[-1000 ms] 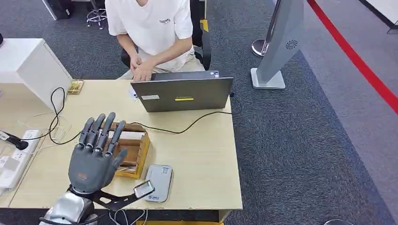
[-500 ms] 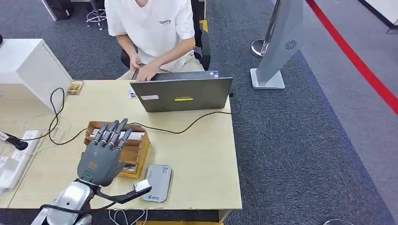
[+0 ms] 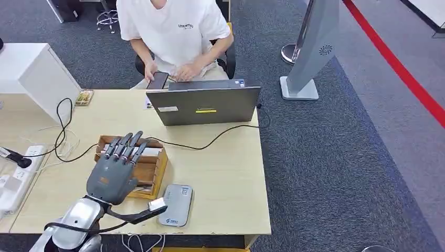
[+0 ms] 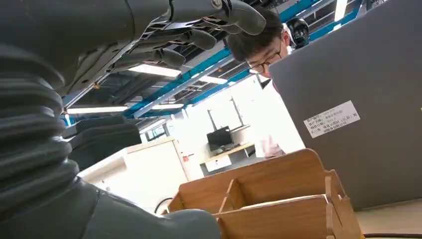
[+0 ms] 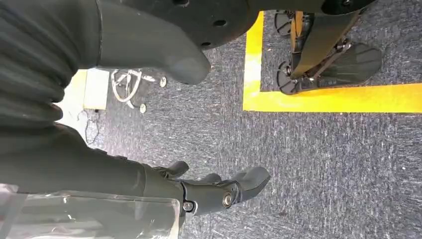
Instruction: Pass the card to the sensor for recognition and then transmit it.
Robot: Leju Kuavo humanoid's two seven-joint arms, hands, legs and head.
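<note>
White card (image 3: 150,151) standing on edge in the far slot of the wooden card holder (image 3: 156,173), near the left front of the desk (image 3: 225,173). Not gripped by anything.

Directly above the holder, the left hand (image 3: 112,177), palm down, fingers (image 3: 127,147) open and spread, pointing away towards the laptop, holding nothing. From the left wrist view, fingers (image 4: 239,12) stretched out above the holder (image 4: 278,209), apart from its wooden walls.

Just right of the holder, at the near edge of the desk, a flat grey card reader (image 3: 177,205), lying face up and close beside the holder.

Right hand (image 5: 124,174) hanging low over grey carpet with a yellow floor line, fingers (image 5: 249,180) loosely extended and apart, gripping nothing.

Farther back on the desk, an open grey laptop (image 3: 204,105), its lid towards the robot, with a black cable (image 3: 210,140) trailing across the wood towards the holder. Behind it, a seated person (image 3: 173,31) in a white T-shirt, holding a dark phone (image 3: 157,80). On the far left, a white power strip (image 3: 13,181).
</note>
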